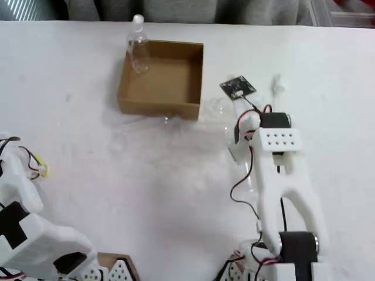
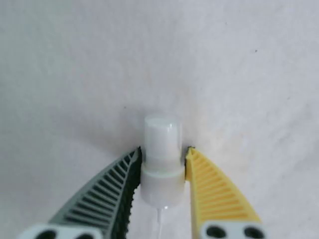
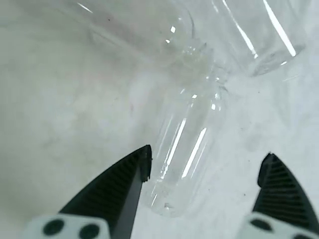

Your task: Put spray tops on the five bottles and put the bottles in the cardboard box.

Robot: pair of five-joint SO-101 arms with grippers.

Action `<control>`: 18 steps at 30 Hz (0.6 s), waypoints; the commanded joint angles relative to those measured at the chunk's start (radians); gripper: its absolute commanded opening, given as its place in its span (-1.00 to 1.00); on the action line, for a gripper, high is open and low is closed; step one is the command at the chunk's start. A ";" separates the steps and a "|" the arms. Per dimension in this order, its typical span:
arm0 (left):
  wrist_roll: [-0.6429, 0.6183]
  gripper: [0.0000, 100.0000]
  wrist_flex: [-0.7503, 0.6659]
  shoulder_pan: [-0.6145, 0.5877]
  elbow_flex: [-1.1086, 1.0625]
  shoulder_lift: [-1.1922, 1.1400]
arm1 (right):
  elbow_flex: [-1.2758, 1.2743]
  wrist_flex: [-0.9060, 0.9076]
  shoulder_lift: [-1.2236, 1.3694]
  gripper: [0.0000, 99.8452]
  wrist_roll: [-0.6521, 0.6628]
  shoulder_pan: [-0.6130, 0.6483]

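In the left wrist view my left gripper point(image 2: 163, 152) is shut on a white spray top point(image 2: 160, 144), just above the white table, its thin tube hanging below. My left arm point(image 1: 23, 234) sits at the near left corner. My right gripper point(image 3: 207, 159) is open, its fingers on either side of a clear bottle point(image 3: 187, 144) lying on the table without a top; seen from above, it point(image 1: 239, 143) is right of the cardboard box point(image 1: 161, 104). Two more clear bottles point(image 3: 144, 30) point(image 3: 259, 35) lie just beyond. A capped bottle point(image 1: 138, 50) stands at the box's far left corner.
Faint clear bottles lie along the box's near side point(image 1: 146, 122) and by its near right corner point(image 1: 217, 108). A small whitish piece point(image 1: 278, 85) lies right of the box. A brown object point(image 1: 120, 263) sits at the near edge by my left arm.
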State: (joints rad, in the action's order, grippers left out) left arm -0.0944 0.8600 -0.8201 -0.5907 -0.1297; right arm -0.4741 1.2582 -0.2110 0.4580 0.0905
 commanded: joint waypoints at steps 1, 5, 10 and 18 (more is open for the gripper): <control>0.005 -0.73 -0.031 0.015 0.028 -0.022 | 0.049 -0.042 0.059 -0.36 -0.012 0.012; 0.005 -0.73 -0.031 0.015 0.028 -0.022 | 0.051 -0.085 0.122 -0.36 -0.012 0.012; 0.005 -0.73 -0.031 0.015 0.028 -0.022 | 0.051 -0.143 0.170 -0.36 -0.012 0.012; 0.005 -0.73 -0.031 0.015 0.028 -0.022 | 0.051 -0.205 0.216 -0.36 -0.015 0.012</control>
State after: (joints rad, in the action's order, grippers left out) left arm -0.0944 0.8600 -0.8201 -0.5907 -0.1297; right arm -0.4741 1.0787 0.0069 0.4549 0.0921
